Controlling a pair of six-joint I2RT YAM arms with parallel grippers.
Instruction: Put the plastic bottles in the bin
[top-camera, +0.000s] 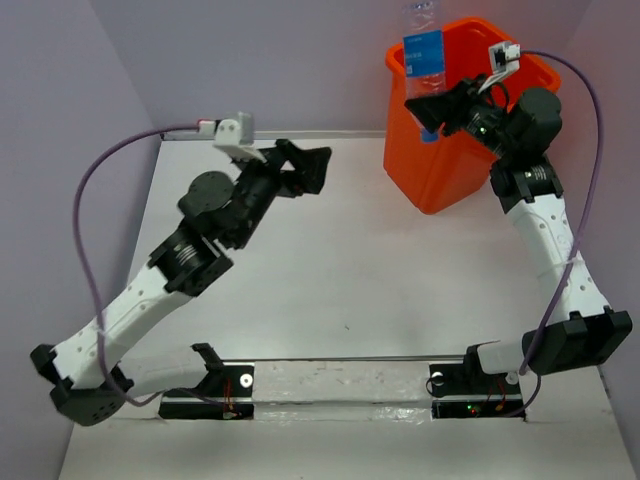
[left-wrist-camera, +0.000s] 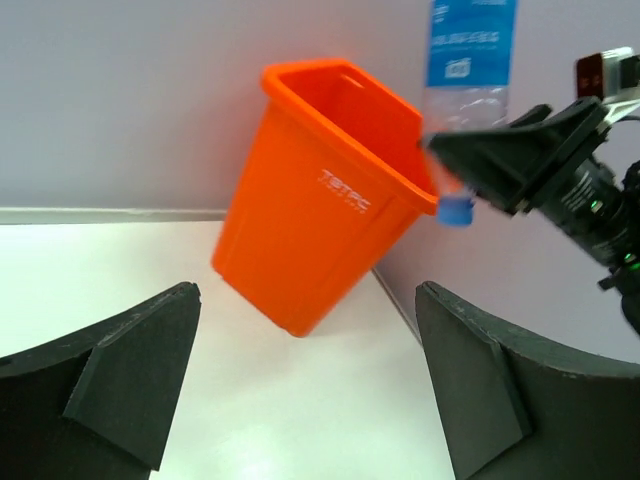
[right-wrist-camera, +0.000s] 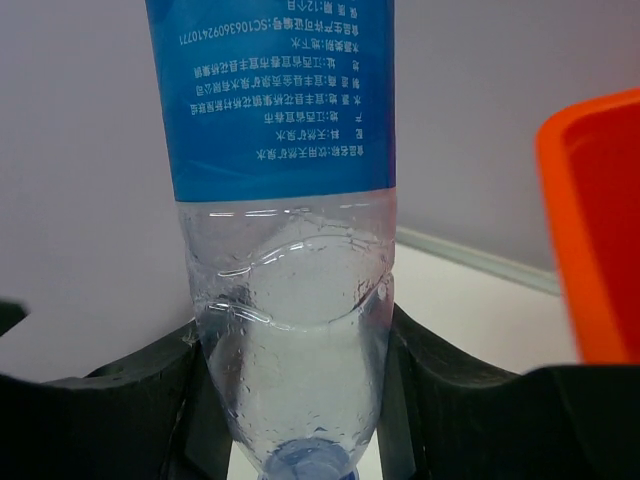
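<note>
The right gripper (top-camera: 432, 108) has its fingers clamped on a blue-labelled bottle (top-camera: 423, 52) (cap down) by the bin (top-camera: 440, 175) rim. It should centre the bottle over the opening before releasing. The left gripper (top-camera: 308, 165) has its fingers wide and empty.

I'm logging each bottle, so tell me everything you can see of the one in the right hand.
The bottle is clear thin plastic with a blue label in white print and a blue cap. It looks empty and dented below the label. It hangs upside down, pinched near its neck by the right hand, beside the rim of the orange bin.
</note>
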